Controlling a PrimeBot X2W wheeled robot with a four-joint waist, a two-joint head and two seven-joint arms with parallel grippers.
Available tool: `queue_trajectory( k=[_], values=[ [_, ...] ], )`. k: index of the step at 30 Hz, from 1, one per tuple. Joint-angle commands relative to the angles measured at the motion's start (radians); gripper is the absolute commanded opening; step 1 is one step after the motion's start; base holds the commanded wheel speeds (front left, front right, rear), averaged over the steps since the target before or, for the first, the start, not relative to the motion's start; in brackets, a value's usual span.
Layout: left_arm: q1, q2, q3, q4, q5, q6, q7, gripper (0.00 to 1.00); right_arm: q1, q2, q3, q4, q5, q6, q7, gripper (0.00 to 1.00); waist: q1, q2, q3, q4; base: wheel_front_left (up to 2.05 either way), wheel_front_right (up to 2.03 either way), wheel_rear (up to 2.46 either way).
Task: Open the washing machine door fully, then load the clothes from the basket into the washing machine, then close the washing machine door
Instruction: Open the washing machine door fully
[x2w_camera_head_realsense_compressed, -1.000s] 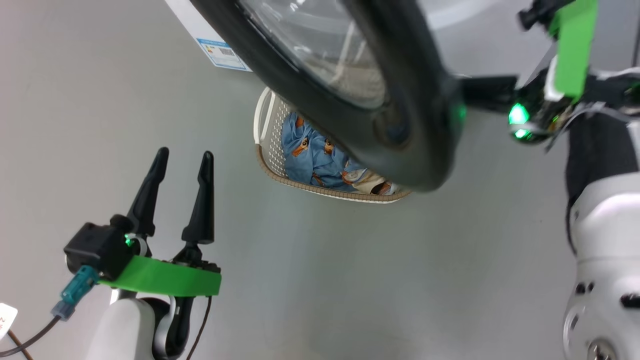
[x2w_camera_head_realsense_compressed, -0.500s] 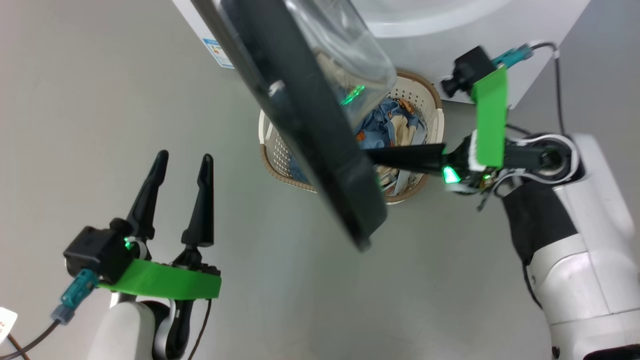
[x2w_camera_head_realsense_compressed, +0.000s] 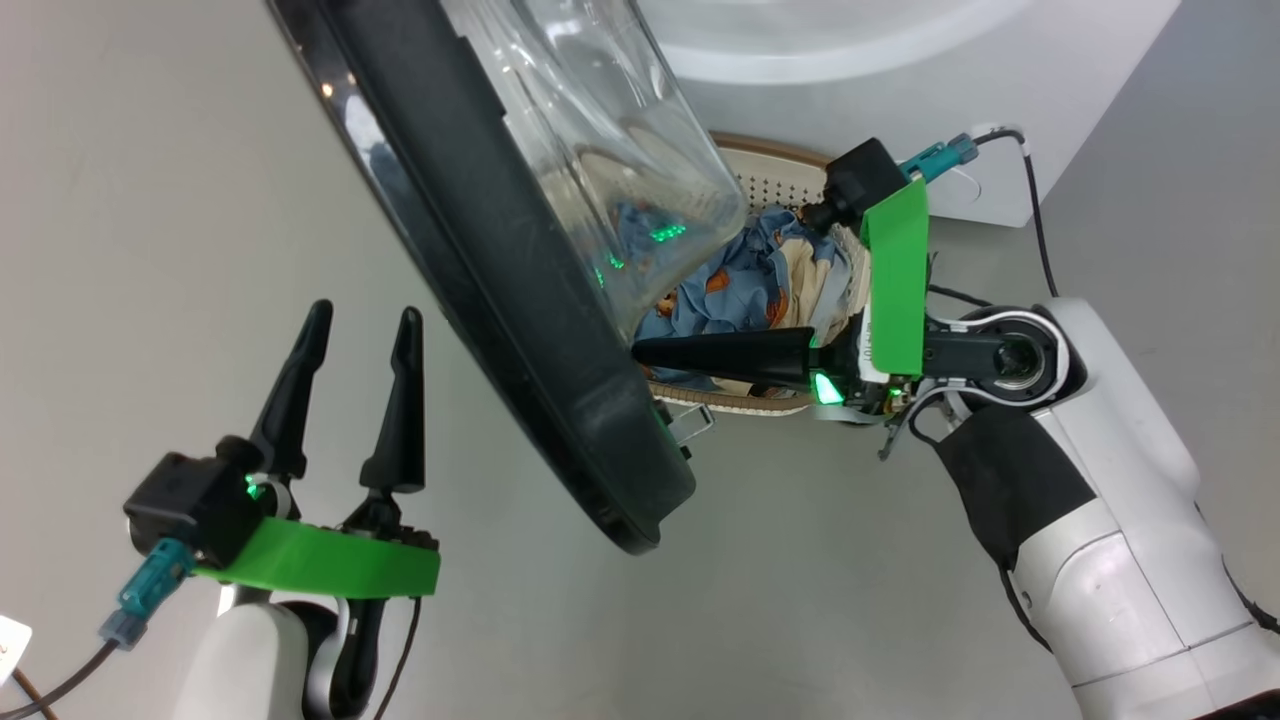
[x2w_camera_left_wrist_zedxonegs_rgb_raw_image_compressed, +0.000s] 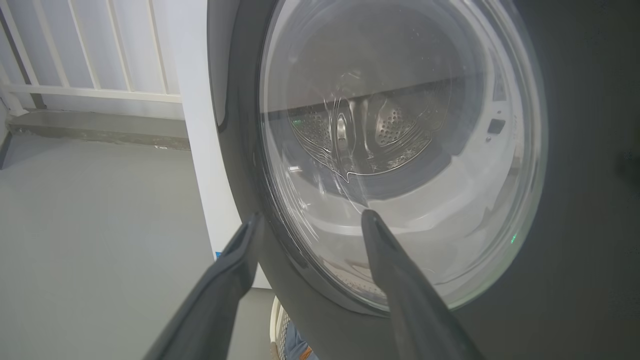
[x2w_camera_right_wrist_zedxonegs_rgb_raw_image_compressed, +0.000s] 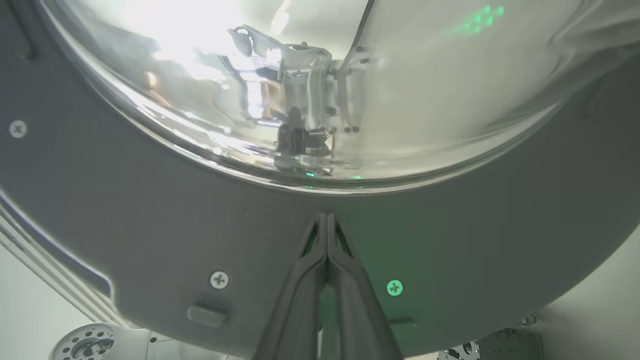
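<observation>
- Swung wider than before, washing machine door has right tool, fingers together, touching its inner face.
- Left tool, fingers apart, hangs clear of its outer side.

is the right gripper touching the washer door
Touching. In the right wrist view, the shut right gripper has its tips set against the dark grey inner face of the washing machine door, just below the glass bowl, with no gap showing.

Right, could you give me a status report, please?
Left end effector open, idle. Right end effector shut, tips against washing machine door, inner face. Clothes in basket.
</observation>
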Motion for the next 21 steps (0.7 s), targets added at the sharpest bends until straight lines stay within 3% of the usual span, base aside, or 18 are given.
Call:
queue_trajectory(
  k=[1,21],
  values=[
    [0.007,0.027,0.038,-0.023,0.011,-0.002,-0.006,1.0,0.019,0.036,0.028,-0.022,0.021,0.003,-0.013,0.0,0.0,0.0,-0.003,-0.002,0.0,0.0,0.0],
    [0.035,0.027,0.03,-0.014,0.035,-0.002,-0.006,1.0,0.067,0.02,0.043,-0.003,0.089,0.003,-0.097,0.0,0.0,0.0,-0.085,-0.024,0.0,0.0,0.0]
  ],
)
